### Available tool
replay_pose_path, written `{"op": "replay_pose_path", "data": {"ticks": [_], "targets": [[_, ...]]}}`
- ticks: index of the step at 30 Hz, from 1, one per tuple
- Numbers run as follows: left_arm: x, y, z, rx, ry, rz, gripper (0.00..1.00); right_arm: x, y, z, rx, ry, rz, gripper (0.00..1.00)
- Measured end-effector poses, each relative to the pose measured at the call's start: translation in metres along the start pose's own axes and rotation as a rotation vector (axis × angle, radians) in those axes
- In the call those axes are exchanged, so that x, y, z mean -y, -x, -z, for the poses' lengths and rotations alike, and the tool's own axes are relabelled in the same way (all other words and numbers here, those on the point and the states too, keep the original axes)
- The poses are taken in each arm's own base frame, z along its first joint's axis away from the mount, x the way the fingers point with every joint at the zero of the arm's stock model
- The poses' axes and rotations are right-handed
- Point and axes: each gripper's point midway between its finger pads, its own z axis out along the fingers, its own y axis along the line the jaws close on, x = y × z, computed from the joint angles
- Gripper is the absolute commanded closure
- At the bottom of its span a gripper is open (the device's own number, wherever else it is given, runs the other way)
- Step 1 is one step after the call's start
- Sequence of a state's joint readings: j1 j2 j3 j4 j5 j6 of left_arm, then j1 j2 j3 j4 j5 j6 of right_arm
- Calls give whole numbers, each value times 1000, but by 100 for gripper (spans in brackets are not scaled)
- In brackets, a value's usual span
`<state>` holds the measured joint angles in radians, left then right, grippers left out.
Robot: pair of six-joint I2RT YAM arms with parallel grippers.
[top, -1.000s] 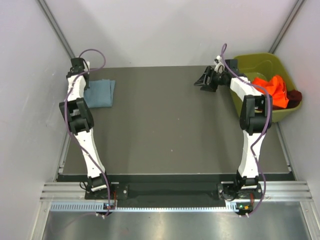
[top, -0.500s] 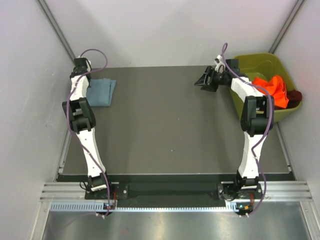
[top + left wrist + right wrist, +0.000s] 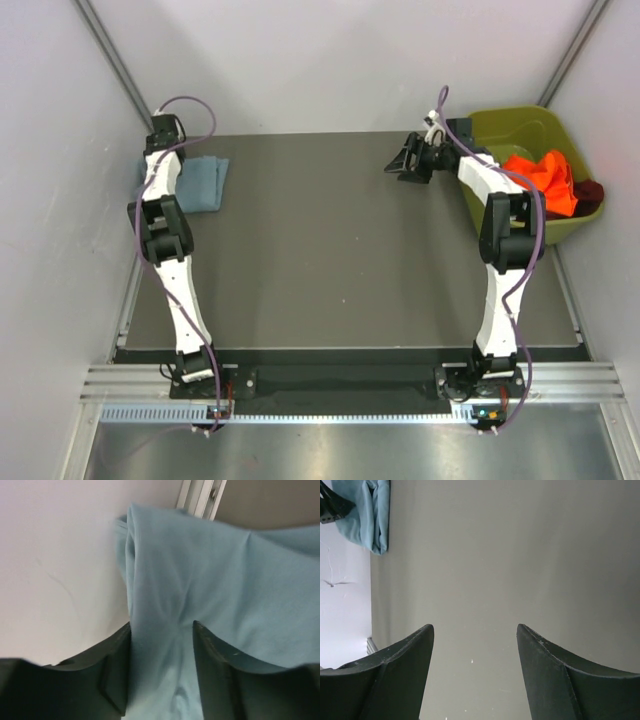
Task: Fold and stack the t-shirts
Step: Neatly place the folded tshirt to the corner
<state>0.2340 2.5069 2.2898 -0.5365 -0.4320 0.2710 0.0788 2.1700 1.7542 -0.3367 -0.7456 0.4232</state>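
The blue-grey t-shirt lies folded at the table's far left; it fills the left wrist view. My left gripper is at the shirt's left edge by the wall, and its jaws are opening around a bunched fold of the cloth. My right gripper is open and empty, low over bare table at the far right; its view shows the blue-grey shirt in the distance. The orange t-shirt and the maroon t-shirt lie crumpled in the bin.
The olive-green bin stands at the far right, on the table's corner beside the right arm. White walls close in on both sides; the left wall is right next to the left gripper. The dark table spans between the arms.
The left gripper has shifted slightly toward the far-left corner, and the blue-grey shirt's right edge has drawn a little left with it. The right gripper has edged slightly left.
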Motion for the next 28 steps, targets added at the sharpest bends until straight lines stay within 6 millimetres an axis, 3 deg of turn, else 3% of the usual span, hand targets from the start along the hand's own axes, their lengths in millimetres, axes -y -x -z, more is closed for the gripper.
{"op": "replay_pose_path", "data": {"ticks": [4,7,9,10,13,15,17,19,22,28], "targets": [[14,20,15,43,15,28,34,1,1,1,5,-7,15,31],[42,45,46,100,-3,39,27,5,3,3,13,-38,42,25],[69,69,81,164,-36,40,23,10,6,5,22,-87,69,2],[86,83,104,202,-62,39,14,13,9,7,30,-118,85,0],[135,115,179,313,-185,53,6,23,19,17,69,-247,153,0],[171,121,236,362,-311,47,4,27,27,28,100,-337,187,0],[199,115,287,385,-438,35,3,29,39,46,150,-437,220,0],[215,103,321,382,-546,15,2,27,52,66,208,-523,249,0],[225,91,339,348,-650,20,2,14,70,102,305,-617,292,0],[222,82,330,281,-701,62,3,-21,78,166,437,-698,349,0]]}}
